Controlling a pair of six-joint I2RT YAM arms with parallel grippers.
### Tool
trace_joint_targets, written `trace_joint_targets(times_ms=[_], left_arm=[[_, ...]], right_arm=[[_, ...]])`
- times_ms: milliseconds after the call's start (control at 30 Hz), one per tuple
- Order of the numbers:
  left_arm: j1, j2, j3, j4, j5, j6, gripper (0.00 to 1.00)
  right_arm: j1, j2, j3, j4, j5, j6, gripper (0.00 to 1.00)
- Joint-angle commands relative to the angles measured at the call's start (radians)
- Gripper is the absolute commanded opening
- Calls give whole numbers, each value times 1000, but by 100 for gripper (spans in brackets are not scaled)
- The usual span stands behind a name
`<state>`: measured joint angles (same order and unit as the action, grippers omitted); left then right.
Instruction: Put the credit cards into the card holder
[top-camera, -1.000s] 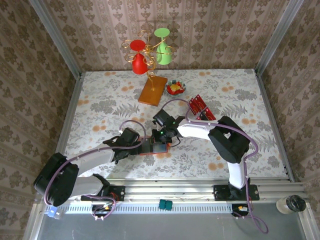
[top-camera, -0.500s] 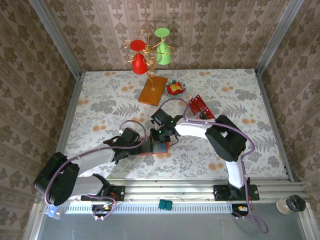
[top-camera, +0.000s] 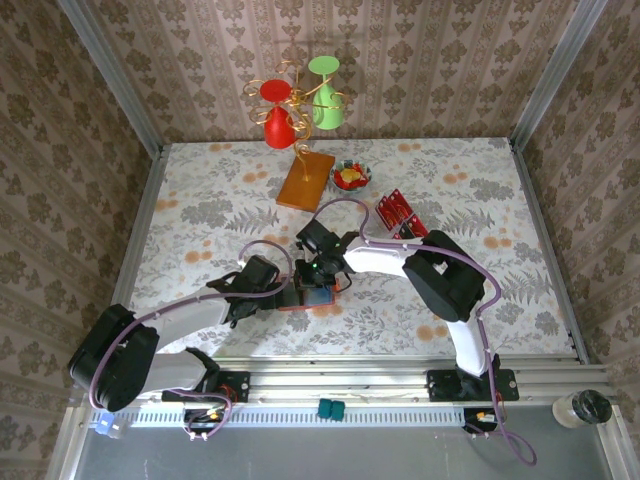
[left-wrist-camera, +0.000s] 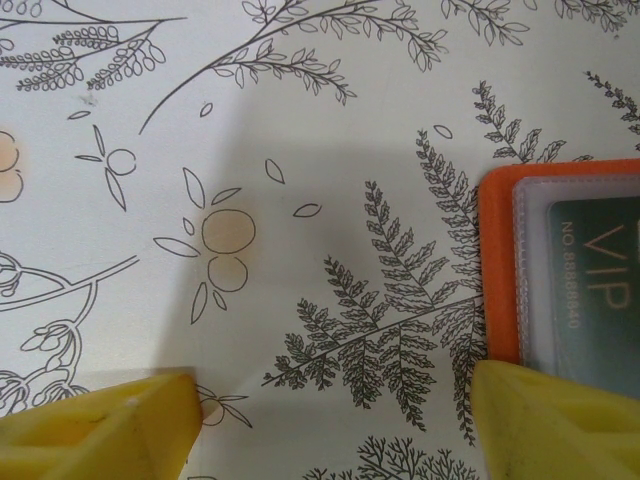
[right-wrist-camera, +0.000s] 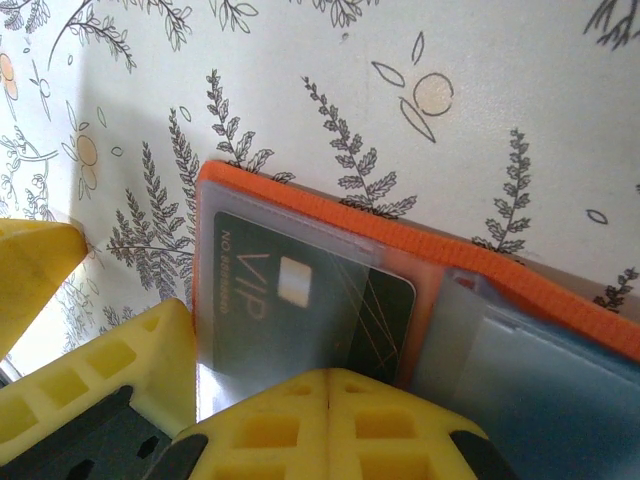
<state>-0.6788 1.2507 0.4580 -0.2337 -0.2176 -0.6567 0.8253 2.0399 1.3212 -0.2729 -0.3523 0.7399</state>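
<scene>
The orange card holder (right-wrist-camera: 330, 222) lies open on the flowered tablecloth, near the front middle of the table (top-camera: 318, 297). A dark credit card (right-wrist-camera: 300, 300) marked VIP sits under its clear pocket, and its right end sticks out toward the fold. My right gripper (right-wrist-camera: 328, 378) is shut, its tips pressed together right over that card's near edge. My left gripper (left-wrist-camera: 335, 400) is open at the holder's left edge (left-wrist-camera: 498, 260); one finger (left-wrist-camera: 560, 420) rests on the holder's corner. Several red credit cards (top-camera: 397, 210) lie spread at the back right.
An orange-brown wooden board (top-camera: 306, 180) and a small bowl (top-camera: 350, 177) stand behind the holder. A wire rack with a red cup (top-camera: 277, 120) and a green cup (top-camera: 328, 100) rises at the back. Patterned walls close in three sides.
My right gripper has shifted left over the holder, staying shut. The left arm and the holder have not moved.
</scene>
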Motion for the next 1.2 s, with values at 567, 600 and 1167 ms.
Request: trace_joint_targets(times_ms=[567, 600, 1167], left_arm=[[-1, 44, -21, 45, 58, 7, 75], [-2, 45, -21, 45, 58, 6, 75], [-7, 66, -13, 61, 60, 5, 75]], right_arm=[[6, -65, -5, -131, 96, -66, 6], [8, -59, -5, -128, 96, -65, 7], [35, 23, 58, -131, 67, -62, 6]])
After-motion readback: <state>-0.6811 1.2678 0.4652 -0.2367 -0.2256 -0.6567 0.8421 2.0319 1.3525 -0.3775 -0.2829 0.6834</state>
